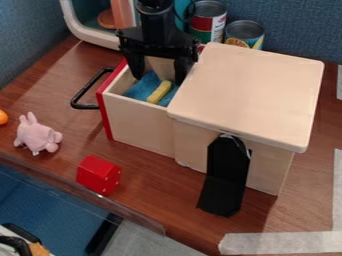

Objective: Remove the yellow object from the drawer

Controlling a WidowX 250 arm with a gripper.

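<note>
My gripper hangs over the back part of the pulled-out drawer, its two fingers spread wide apart with nothing seen between them. The wooden drawer has a red front and a black handle at its left. Inside it, on a blue cloth-like lining, lies the small yellow object, below and in front of the fingertips. Whether the fingertips touch the lining I cannot tell.
The wooden box with its lid stands right of the drawer, a black piece leaning on its front. A pink plush toy and red block lie front left. Cans stand behind.
</note>
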